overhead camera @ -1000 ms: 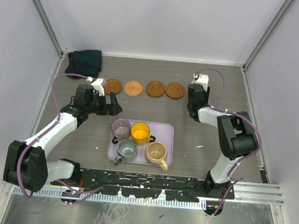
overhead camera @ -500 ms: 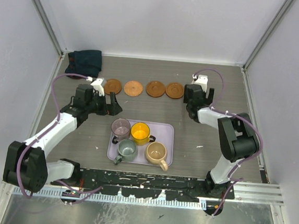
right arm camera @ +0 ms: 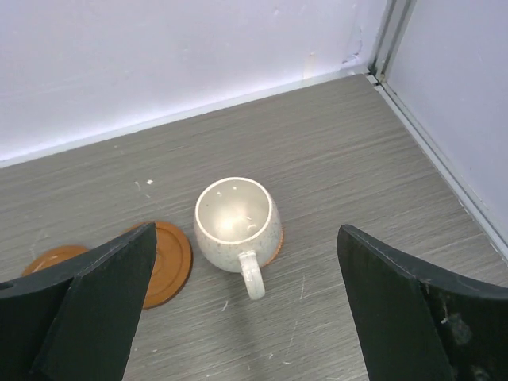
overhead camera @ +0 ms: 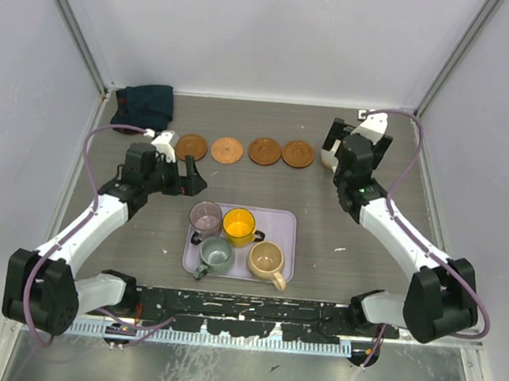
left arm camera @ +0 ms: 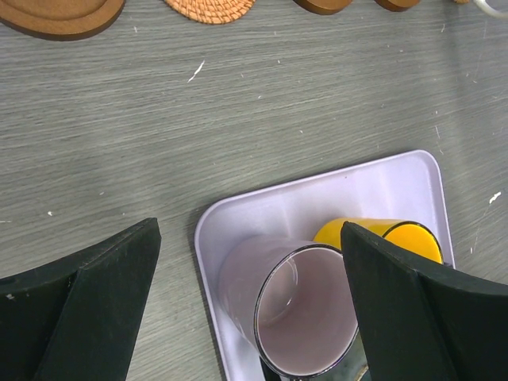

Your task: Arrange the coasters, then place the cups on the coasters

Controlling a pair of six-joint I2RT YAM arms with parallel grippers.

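Lavender tray: lying mid-table, carrying the mauve cup, yellow cup, tan cup and grey-green cup. Left gripper: hovering over the tray's corner by the mauve cup, jaws spread, grasping nothing. Right gripper: jaws gaping, empty, the cream cup standing apart just ahead, sitting on a coaster. Bare coasters: four lying in a row beside it.
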